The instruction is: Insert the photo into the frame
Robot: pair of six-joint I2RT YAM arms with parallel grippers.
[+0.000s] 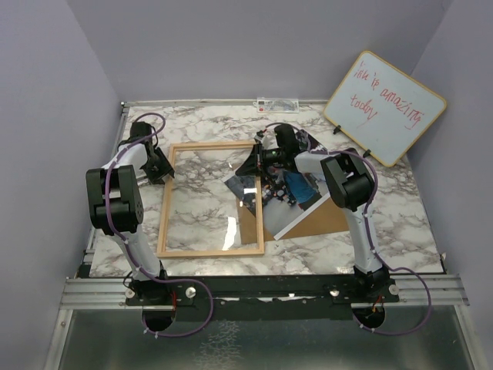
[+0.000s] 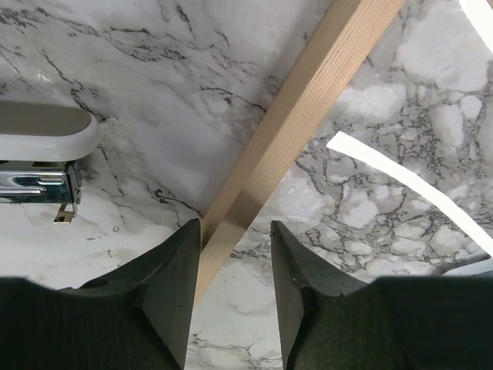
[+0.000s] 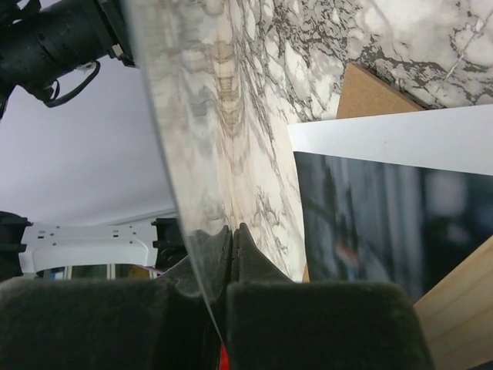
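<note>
Since the photo is a thin glossy print, I judge it light, floppy and slick, easy to crease or smudge. I would take it by the white border at a corner, never by the picture face. It lies flat, face up and partly under the rail on the right arm's side, with its end inside the frame's opening. Under it is the brown backing board, which sticks out beyond it.

Over the photo's frame-side end, my right gripper has its jaws pinched tight on the edge of the clear pane. The pane is held nearly level over the frame and mirrors the marble. It looks stiff, slippery and breakable, so I judge that such a thin-edge pinch could slip or chip it.

The frame lies flat on the marble table, a light, rigid wooden rectangle best held by a rail. It is the only holder here, and I see mostly marble and a corner of the photo through its opening.

My left gripper straddles the rail on its own side with jaws parted. One finger is against the wood and there is a gap at the other, so it brackets the rail rather than clamping it
</note>
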